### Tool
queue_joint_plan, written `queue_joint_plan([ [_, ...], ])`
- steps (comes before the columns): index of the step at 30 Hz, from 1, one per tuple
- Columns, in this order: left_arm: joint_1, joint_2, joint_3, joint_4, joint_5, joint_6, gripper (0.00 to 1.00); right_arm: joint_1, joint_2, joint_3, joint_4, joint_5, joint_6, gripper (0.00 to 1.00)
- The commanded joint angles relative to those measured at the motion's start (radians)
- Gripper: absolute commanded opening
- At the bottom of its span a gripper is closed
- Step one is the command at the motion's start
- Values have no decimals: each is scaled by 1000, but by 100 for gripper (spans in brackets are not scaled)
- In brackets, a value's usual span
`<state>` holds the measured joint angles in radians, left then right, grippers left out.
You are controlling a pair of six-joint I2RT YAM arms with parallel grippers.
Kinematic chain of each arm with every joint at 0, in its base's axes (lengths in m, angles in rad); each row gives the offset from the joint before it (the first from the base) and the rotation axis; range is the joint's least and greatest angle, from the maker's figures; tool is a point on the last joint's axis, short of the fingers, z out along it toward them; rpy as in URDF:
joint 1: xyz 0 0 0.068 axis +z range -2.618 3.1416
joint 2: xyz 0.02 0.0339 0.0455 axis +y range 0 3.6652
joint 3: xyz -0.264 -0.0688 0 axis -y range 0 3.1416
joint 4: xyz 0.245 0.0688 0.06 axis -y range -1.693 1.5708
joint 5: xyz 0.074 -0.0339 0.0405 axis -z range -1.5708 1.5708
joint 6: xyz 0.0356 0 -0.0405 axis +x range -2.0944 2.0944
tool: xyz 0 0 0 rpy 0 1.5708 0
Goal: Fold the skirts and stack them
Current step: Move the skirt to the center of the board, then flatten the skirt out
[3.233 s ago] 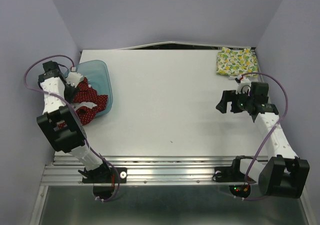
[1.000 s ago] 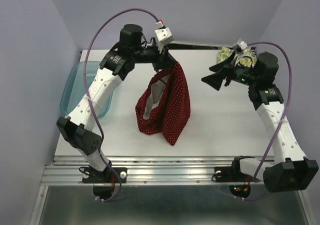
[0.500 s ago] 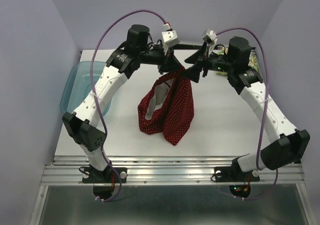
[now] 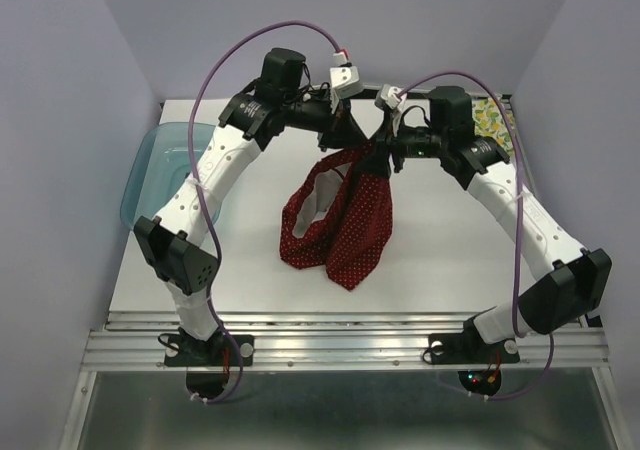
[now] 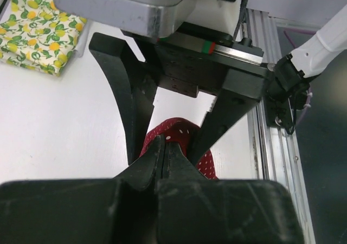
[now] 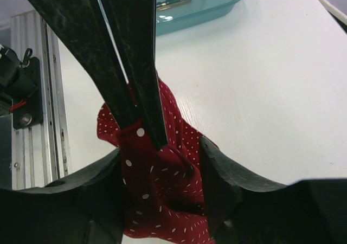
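Note:
The dark red polka-dot skirt (image 4: 345, 220) hangs over the middle of the table, its lower folds resting on the surface. My left gripper (image 4: 350, 138) is shut on its top edge; in the left wrist view the cloth (image 5: 179, 133) shows just past the pinched fingertips (image 5: 164, 143). My right gripper (image 4: 378, 150) meets it from the right, jaws apart, straddling the bunched cloth (image 6: 162, 200) just below the left fingers (image 6: 130, 65). The cream fruit-print skirt (image 4: 490, 118) lies folded at the far right corner, partly hidden by the right arm.
A translucent blue tray (image 4: 150, 170) sits at the table's left edge, with a small pen-like object (image 6: 173, 1) inside. A metal rail (image 4: 320, 335) runs along the near edge. Purple walls close in on three sides.
The left arm lifted the red skirt out of the tray to mid-table. The right arm swung left from the cream skirt, and its jaws have narrowed around the red cloth.

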<state>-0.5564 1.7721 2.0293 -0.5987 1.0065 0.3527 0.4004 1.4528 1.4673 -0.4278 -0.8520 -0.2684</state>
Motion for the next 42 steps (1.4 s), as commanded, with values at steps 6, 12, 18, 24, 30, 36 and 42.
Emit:
queue_joint_plan([
  [6, -5, 12, 57, -81, 80, 91, 9, 5, -12, 87, -66, 50, -54, 10],
  [12, 67, -94, -56, 46, -143, 8, 58, 5, -11, 110, -9, 120, 21, 1],
  [18, 345, -453, -565, 143, -224, -17, 77, 5, -32, 97, 24, 269, 99, 1],
  [24, 354, -687, -990, -18, -267, 256, 77, 5, -20, 94, 84, 364, 187, 1],
  [30, 305, -613, -1069, 60, -383, 230, 77, 5, 9, 123, 110, 404, 230, 1],
  [36, 234, -519, -1132, 212, -397, 177, 81, 5, 29, 146, 118, 412, 248, 1],
  [42, 159, -458, -1143, 511, -422, 8, 84, 5, 37, 153, 123, 410, 247, 1],
])
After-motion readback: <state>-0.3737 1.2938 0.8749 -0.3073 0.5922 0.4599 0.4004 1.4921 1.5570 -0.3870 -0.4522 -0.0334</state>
